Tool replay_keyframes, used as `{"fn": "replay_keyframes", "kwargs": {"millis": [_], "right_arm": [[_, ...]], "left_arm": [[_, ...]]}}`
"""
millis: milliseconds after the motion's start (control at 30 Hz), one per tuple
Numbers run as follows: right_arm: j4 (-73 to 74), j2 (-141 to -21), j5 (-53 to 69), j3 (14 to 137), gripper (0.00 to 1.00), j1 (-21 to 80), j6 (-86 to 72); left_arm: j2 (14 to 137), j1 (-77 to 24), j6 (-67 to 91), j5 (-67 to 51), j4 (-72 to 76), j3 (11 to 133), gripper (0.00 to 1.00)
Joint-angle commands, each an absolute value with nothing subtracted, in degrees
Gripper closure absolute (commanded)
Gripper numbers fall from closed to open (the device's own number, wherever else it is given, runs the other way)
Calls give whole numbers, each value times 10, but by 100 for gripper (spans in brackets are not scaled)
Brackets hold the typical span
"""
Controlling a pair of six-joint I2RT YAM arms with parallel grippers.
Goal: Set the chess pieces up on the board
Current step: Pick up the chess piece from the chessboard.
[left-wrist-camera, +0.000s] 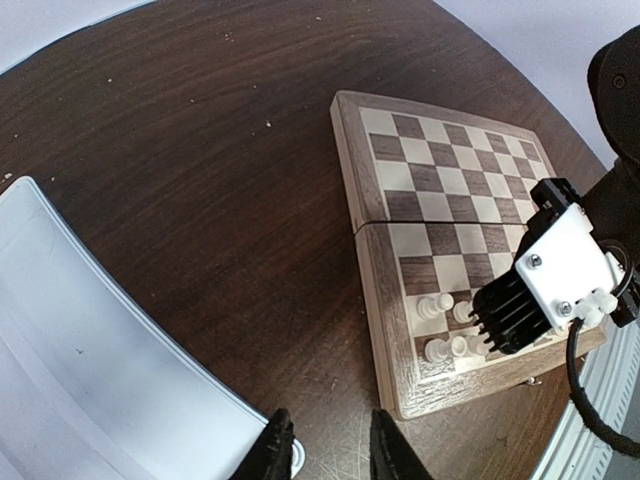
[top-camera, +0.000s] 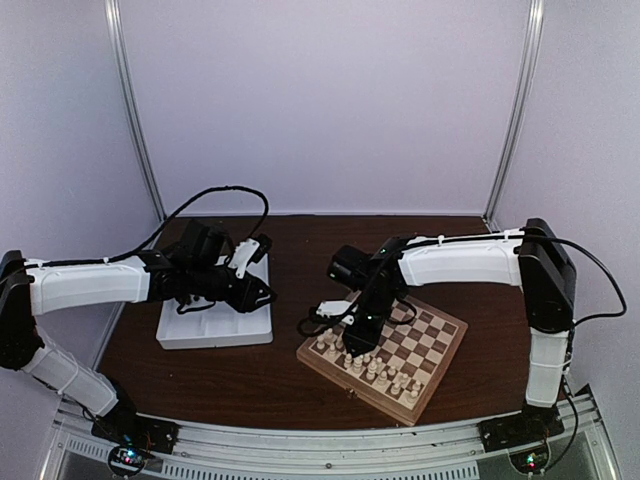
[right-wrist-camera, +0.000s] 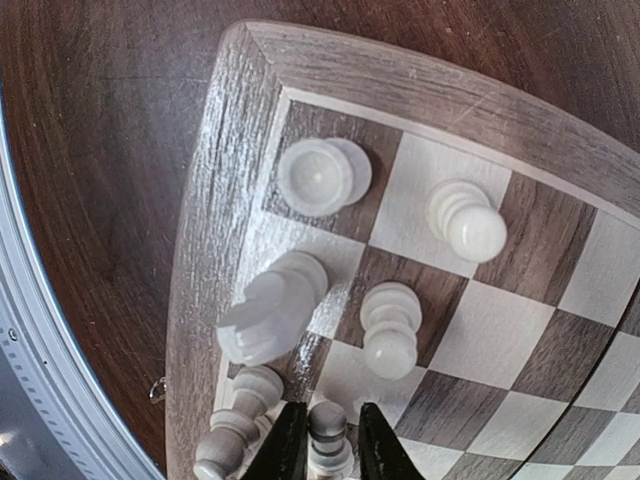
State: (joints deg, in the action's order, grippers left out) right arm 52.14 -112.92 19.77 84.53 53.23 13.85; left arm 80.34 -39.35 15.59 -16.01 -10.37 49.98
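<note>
The board lies at the front right of the table, with several cream-white chess pieces along its near-left side. My right gripper is low over that corner. In the right wrist view its fingers are open on both sides of a white pawn that stands on the board. A rook, a knight and two pawns stand nearby. My left gripper hovers at the tray's right edge. Its jaws stand apart with nothing between them.
A white plastic tray sits left of the board, its corner under my left fingers. Bare brown table separates tray and board. The right arm's wrist covers the board's far corner. White walls surround the table.
</note>
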Motion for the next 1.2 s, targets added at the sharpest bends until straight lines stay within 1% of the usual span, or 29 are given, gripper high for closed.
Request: {"fn": "replay_keyframes", "kwargs": {"millis": [0,733,1167], "right_arm": [[526,-1140,208,862,80,529,148],[519,-1133,219,862,90,528,149],[492,-1115,200,857,92,522,142]], "left_arm": [[810,-389,159,-158,-80,500,73],[815,-389,154,-154,-92,509,73],[812,-389,154,-153,-90,507,72]]}}
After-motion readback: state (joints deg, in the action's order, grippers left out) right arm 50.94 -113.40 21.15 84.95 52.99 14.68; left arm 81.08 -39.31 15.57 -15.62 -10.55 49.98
